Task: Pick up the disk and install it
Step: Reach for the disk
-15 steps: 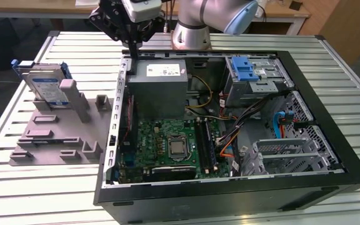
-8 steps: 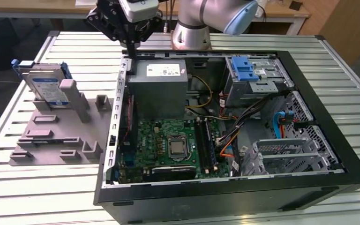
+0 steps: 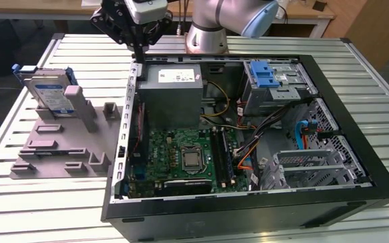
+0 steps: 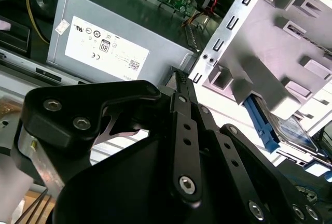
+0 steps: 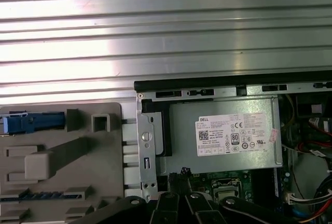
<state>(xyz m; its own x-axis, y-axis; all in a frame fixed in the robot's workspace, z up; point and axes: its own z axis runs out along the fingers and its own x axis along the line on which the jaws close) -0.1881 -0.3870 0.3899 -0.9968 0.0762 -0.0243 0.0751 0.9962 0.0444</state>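
**Disk Position Relative to the Gripper**

We find the arm's black gripper [image 3: 139,56] over the far corner of the open black computer case [image 3: 356,195]. It hangs above the grey metal box with a white sticker [image 3: 174,93]. The jaws are clenched together with nothing between them, as both wrist views confirm.

The disk [image 3: 49,93], a flat silver-grey hard drive with a white-and-blue label in a blue plastic carrier frame, has not been picked up. It stands on edge in the grey plastic holder [image 3: 59,149] on the slatted metal tabletop [image 3: 46,212], outside the case.

In the exterior view, the disk lies at about 8 o'clock from the jaws and well apart from them. Its upper edge runs roughly from 9 o'clock to 3 o'clock, and its labelled face looks toward 6 o'clock. We judge that the upper edge is the part open to a grasp.
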